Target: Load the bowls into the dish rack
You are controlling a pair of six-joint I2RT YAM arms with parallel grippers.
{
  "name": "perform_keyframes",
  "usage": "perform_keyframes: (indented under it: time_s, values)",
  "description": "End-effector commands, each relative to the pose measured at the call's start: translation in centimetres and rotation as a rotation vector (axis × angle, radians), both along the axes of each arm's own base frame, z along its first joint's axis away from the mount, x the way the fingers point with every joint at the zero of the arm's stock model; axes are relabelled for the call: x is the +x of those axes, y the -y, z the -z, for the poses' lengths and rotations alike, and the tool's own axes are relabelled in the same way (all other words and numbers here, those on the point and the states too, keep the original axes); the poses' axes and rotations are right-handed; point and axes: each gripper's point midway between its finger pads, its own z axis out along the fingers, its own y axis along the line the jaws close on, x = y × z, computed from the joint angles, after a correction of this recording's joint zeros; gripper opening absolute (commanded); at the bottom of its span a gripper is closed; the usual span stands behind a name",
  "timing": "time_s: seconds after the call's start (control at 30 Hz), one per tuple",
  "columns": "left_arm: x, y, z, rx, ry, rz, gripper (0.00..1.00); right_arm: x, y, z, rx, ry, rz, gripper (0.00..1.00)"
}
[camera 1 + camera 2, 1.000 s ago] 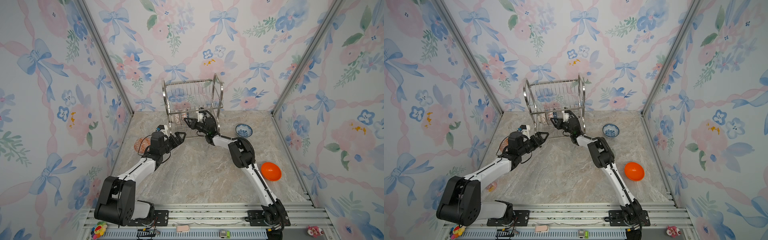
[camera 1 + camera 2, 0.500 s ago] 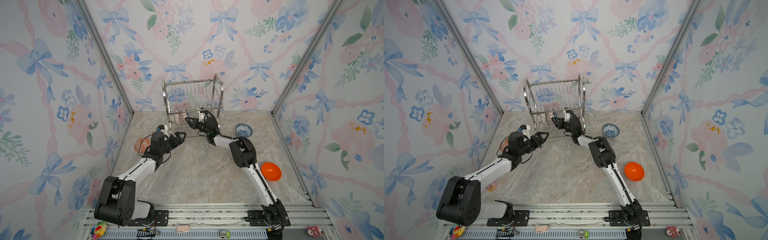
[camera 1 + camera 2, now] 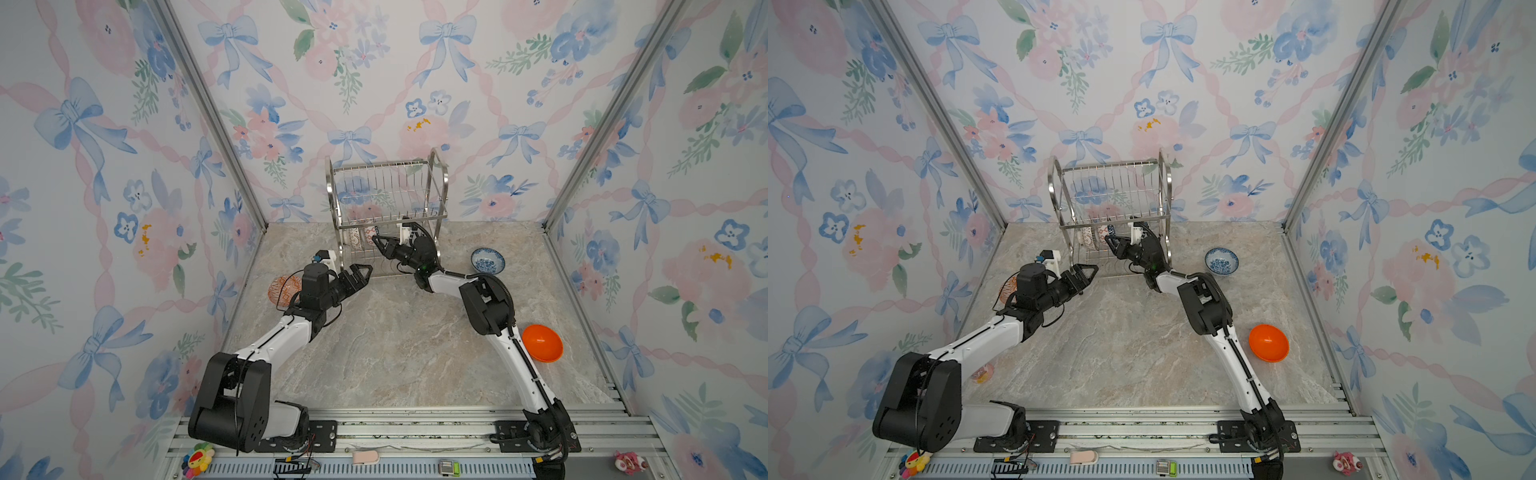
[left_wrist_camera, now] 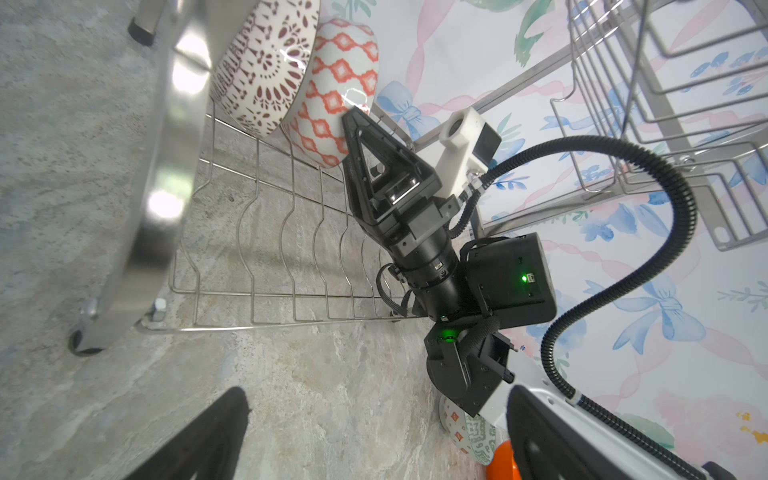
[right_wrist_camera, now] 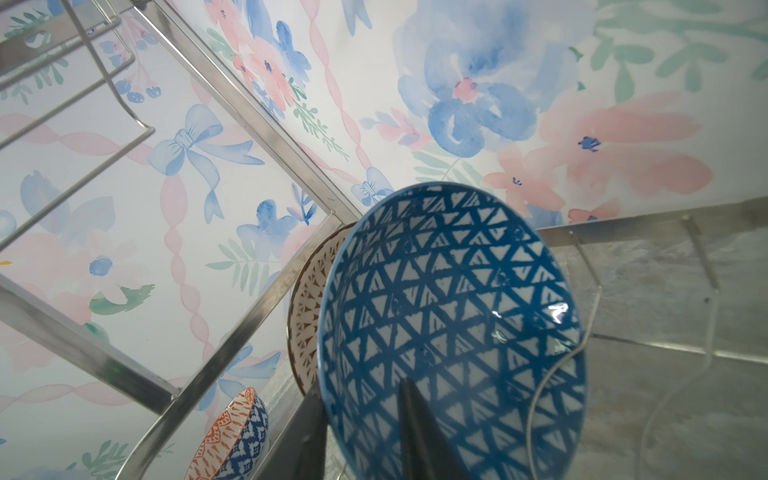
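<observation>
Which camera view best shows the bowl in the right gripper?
Right wrist view: the blue triangle-patterned bowl looms large, inside facing the camera, with the right gripper on its rim. The left wrist view shows only its orange-diamond outside. In both top views it is a sliver in the dish rack.

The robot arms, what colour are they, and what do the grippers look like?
The left arm and right arm are smooth white tubes with chunky black joints. The left gripper and right gripper are black, with pointy, hollow triangle fingers. A white camera block sits on the right wrist, a ribbed black cable loops beside it, and a small green light glows there.
</observation>
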Motion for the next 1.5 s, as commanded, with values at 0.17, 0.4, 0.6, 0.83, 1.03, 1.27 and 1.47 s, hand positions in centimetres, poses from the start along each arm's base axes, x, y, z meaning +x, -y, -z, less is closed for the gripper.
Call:
perform_keyframes:
  time_s: [0.17,0.4,0.6,0.83,1.03,1.27,1.47]
  values:
    - [0.5,0.1,-1.4,0.004,0.043,-0.004,0.98,0.7,1.4,-2.8,0.046,0.036,0.057,0.32]
    - [0.6,-0.4,-1.9,0.012,0.053,-0.016,0.98,0.1,1.2,-3.8,0.058,0.052,0.056,0.34]
    - [0.6,-1.0,-2.5,0.012,0.061,-0.028,0.98,-0.3,0.9,-4.3,0.058,0.067,0.054,0.39]
    - [0.5,-1.2,-2.4,0.014,0.056,-0.031,0.98,-0.9,0.1,-5.0,0.062,0.083,0.043,0.43]
    - [0.5,-1.2,-2.4,0.014,0.055,-0.029,0.98,-1.3,-0.8,-5.8,0.041,0.110,0.051,0.46]
    - [0.3,-1.3,-2.1,0.016,0.051,-0.030,0.98,-1.1,-1.9,-5.5,0.013,0.114,0.054,0.43]
    - [0.3,-1.3,-2.1,0.017,0.052,-0.031,0.98,-0.8,-1.5,-5.2,0.012,0.114,0.083,0.33]
